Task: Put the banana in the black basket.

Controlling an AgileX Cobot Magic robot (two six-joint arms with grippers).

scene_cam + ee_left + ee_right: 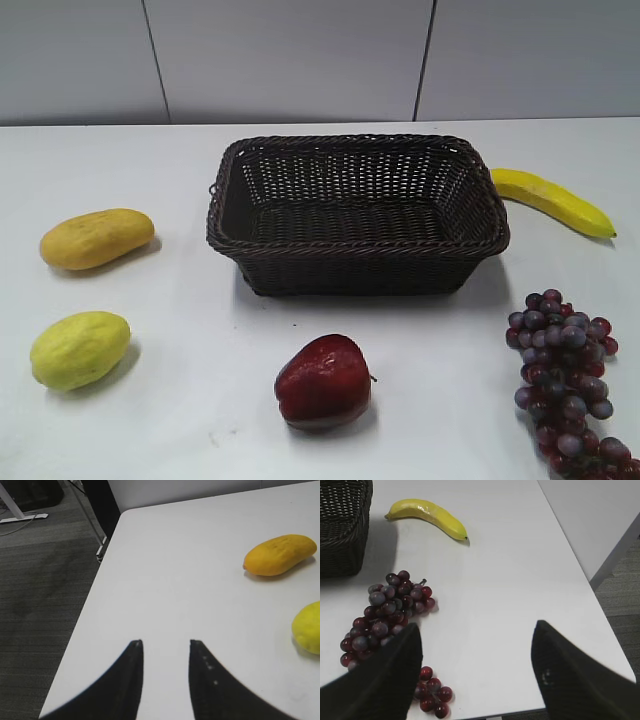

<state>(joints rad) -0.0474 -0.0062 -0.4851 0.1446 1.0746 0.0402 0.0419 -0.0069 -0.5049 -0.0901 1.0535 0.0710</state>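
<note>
The banana (553,201) lies on the white table just right of the black basket (357,213), which stands empty at the middle. In the right wrist view the banana (429,516) lies far ahead, with the basket's corner (342,527) at the top left. My right gripper (477,630) is open and empty above the table's near right part, beside the grapes. My left gripper (166,642) is open and empty above the table's left edge. Neither gripper shows in the exterior view.
An orange-yellow oval fruit (97,238) and a yellow-green oval fruit (80,349) lie at the left; both show in the left wrist view (280,555) (307,627). A red apple (324,382) lies in front of the basket. Purple grapes (566,373) (387,612) lie at the front right.
</note>
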